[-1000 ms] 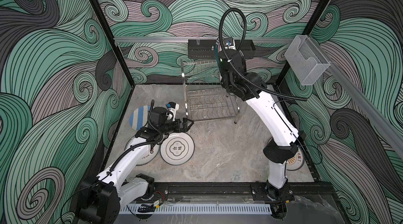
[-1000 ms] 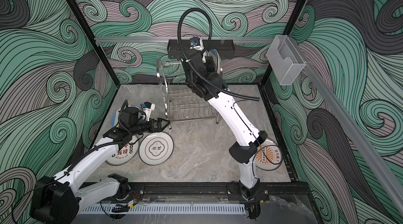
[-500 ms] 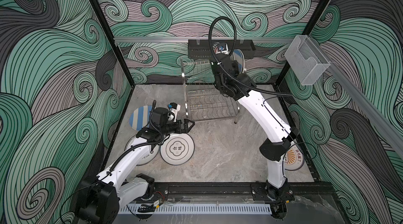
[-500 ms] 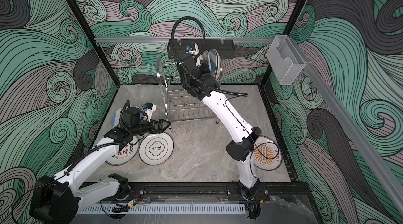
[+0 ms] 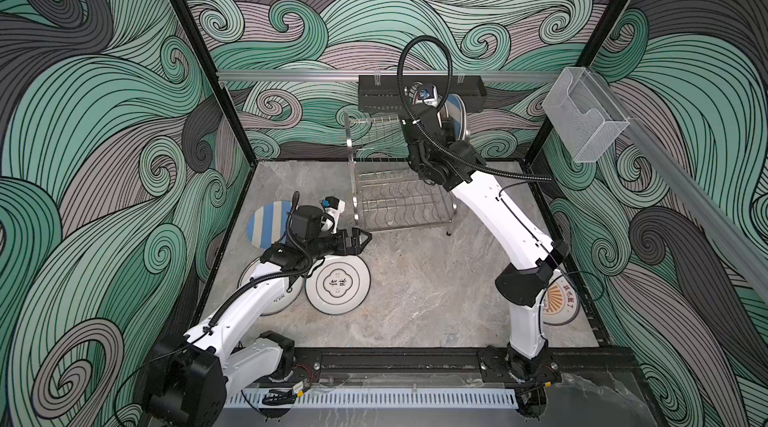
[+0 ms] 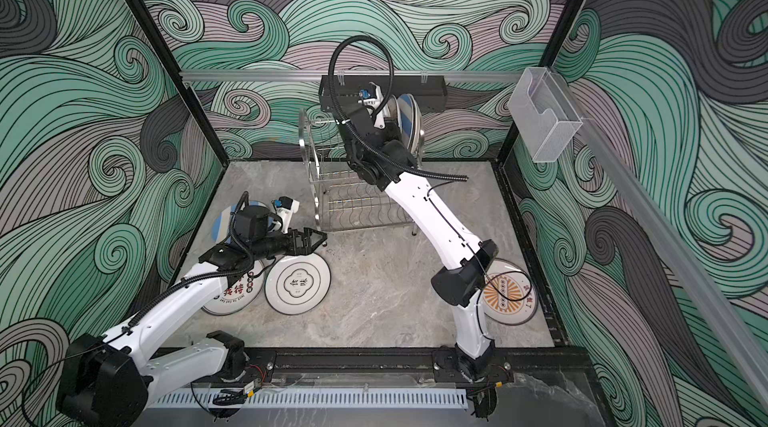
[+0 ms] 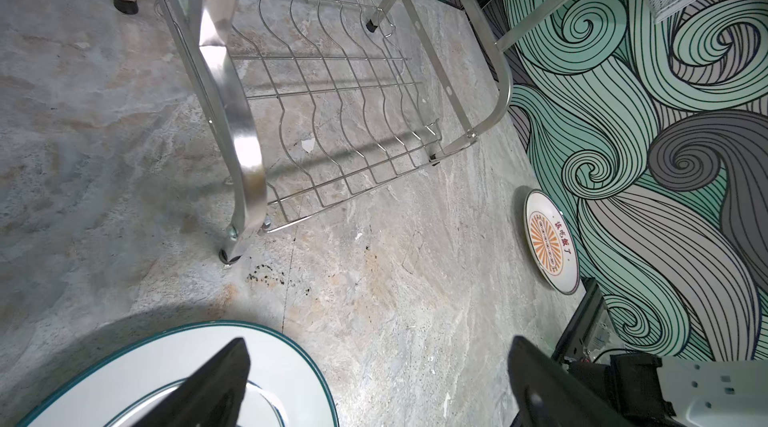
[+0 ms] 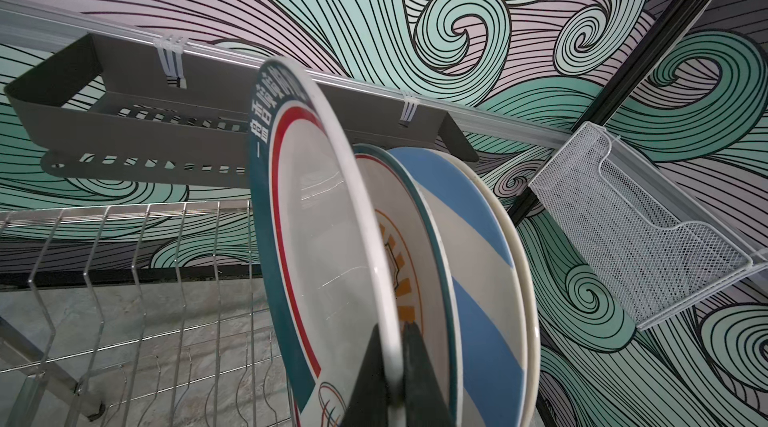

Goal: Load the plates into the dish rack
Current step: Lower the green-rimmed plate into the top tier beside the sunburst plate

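At the left of both top views a blue-and-white striped round ceramic plate (image 5: 266,221) lies flat on the grey marbled desk (image 5: 415,300). Below it a white plate with red characters (image 6: 230,294) is half hidden under my left arm (image 5: 249,304). My left gripper (image 6: 318,238) hangs over the upper edge of a white dark-green-rimmed plate with black characters (image 5: 337,285), its fingers (image 7: 224,379) spread wide and empty. At upper centre stands the two-tier shiny steel wire dish rack (image 5: 395,200). At the right end of its top tier my right gripper (image 8: 395,333) has its fingers (image 8: 422,383) clenched on the rim of an upright white plate with a teal band (image 8: 324,246). That plate is just beside an upright orange sunburst plate (image 8: 409,262) and an upright blue-striped plate (image 8: 469,238). I cannot tell whether the gripped plate sits in a slot. At lower right, another orange sunburst plate (image 6: 509,298) lies flat on the desk.
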